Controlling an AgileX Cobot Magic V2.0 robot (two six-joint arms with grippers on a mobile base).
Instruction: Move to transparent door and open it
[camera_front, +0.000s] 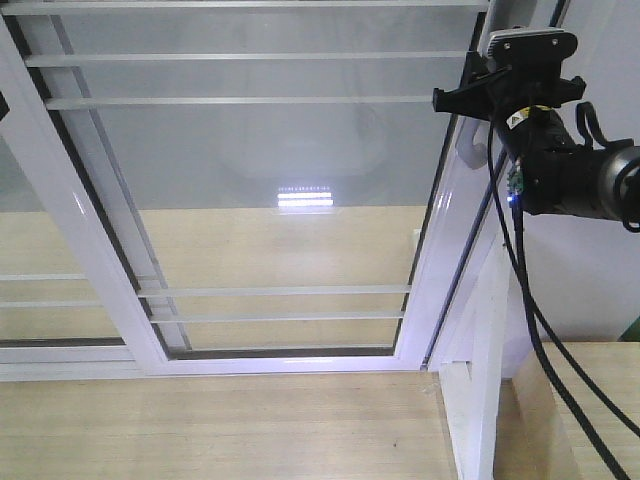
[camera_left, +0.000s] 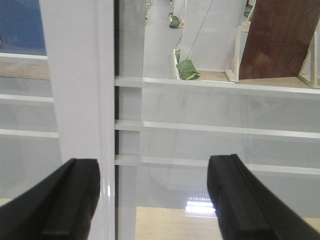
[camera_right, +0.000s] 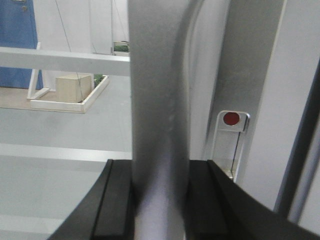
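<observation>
The transparent door (camera_front: 290, 180) fills the front view: clear glass in a white frame with thin white horizontal bars. Its grey curved handle (camera_front: 468, 152) sits on the right stile. My right gripper (camera_front: 462, 97) is at that handle. In the right wrist view the gripper (camera_right: 159, 200) has both jaws pressed against the grey handle (camera_right: 157, 125). My left gripper (camera_left: 152, 200) is open and empty. It faces a white stile (camera_left: 80, 100) and the barred glass (camera_left: 215, 105) without touching them. It is out of the front view.
A similar barred glass panel (camera_front: 50, 240) overlaps at the left. A white post (camera_front: 485, 380) stands at the right, with my arm's cables (camera_front: 540, 340) hanging beside it. Wooden floor (camera_front: 200, 430) lies below. A red dot on a latch plate (camera_right: 231, 118) is right of the handle.
</observation>
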